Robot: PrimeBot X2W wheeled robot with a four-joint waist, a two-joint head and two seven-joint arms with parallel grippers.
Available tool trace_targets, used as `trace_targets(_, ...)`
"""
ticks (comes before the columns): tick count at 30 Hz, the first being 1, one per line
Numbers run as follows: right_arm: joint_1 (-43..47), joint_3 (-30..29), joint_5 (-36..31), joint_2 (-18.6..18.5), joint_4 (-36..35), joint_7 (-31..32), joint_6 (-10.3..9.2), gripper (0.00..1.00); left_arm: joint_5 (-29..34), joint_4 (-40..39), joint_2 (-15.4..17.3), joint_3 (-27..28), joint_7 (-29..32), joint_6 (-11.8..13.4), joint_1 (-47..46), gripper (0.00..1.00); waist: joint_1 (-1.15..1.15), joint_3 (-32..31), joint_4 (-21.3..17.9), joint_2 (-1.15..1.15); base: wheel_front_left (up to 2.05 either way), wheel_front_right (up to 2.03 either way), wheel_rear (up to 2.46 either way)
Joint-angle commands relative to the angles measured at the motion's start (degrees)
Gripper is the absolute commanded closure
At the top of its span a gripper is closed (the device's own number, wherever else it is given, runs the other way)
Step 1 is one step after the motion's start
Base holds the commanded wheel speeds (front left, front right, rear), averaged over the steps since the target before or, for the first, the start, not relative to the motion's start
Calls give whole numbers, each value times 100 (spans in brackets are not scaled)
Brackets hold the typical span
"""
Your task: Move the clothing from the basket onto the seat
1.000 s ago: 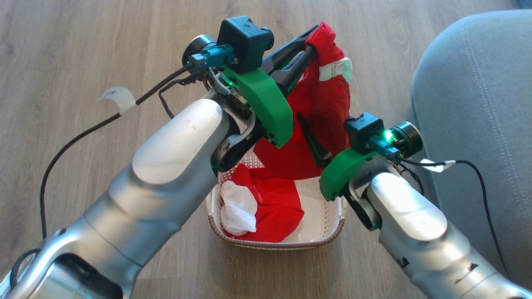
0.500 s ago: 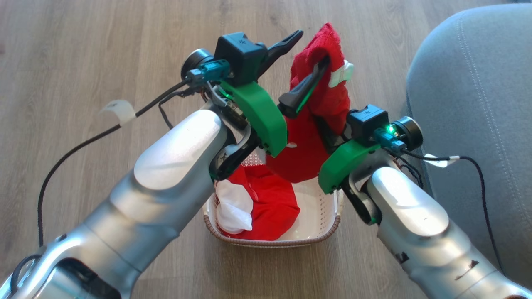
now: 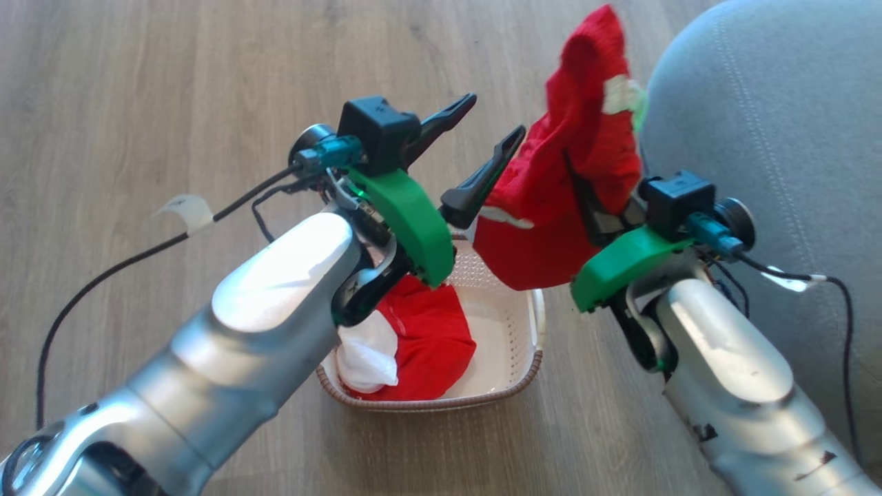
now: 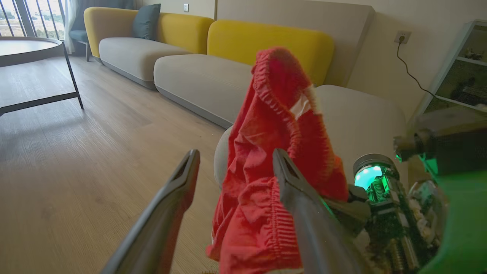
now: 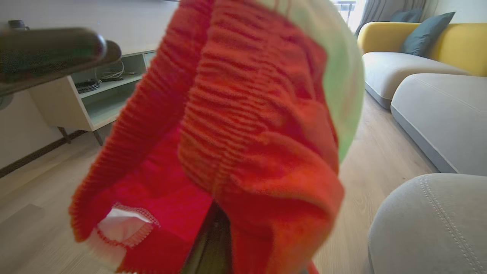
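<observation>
A red garment with white trim (image 3: pixel 572 172) hangs in the air above the basket's right side, with my right gripper (image 3: pixel 587 207) shut on it and its fingers mostly buried in the cloth. It shows close up as red ribbed fabric (image 5: pixel 243 114) in the right wrist view. My left gripper (image 3: pixel 486 127) stands open just left of it, holding nothing; one of its fingers (image 4: pixel 293 182) lies against the garment (image 4: pixel 274 125). The cream basket (image 3: pixel 530 358) sits on the floor with more red clothing (image 3: pixel 427 337) and a white cloth (image 3: pixel 365 351) inside. The grey seat (image 3: pixel 758 138) is at the right.
Wooden floor (image 3: pixel 172 103) surrounds the basket. Black cables (image 3: pixel 103 275) trail from both wrists. A yellow and grey sofa (image 4: pixel 198 72) and a table leg (image 4: pixel 72 76) stand farther off. A low shelf unit (image 5: pixel 95 99) is at the left in the right wrist view.
My left gripper has opened and let go of the red garment. My right gripper has shut on it and carried it right, towards the seat. The head camera has shifted.
</observation>
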Motion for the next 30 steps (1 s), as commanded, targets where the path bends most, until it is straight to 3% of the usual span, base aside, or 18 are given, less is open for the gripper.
trace_targets(1, -3, -40, 8, 24, -259, -28, 41, 100, -22, -126, 162, 136, -78, -35, -175, 0, 0, -8, -90, 0, 0, 0, 0)
trace_targets(16, 343, -522, -4, 53, -887, -28, 41, 100, 0, -279, 544, 122, -377, -36, 324, 0, 0, -105, -1487, 0, 0, 0, 0)
trace_targets(26, 614, -689, 55, 110, -1185, -28, 41, 100, 168, -506, 539, 510, -382, -36, 790, 0, 0, -221, -2516, 0, 0, 0, 0)
trace_targets(30, 805, -977, -8, 81, -1412, -28, 41, 100, 230, -563, 478, 399, -382, -36, 791, 0, 0, -160, -2622, 0, 0, 0, 0)
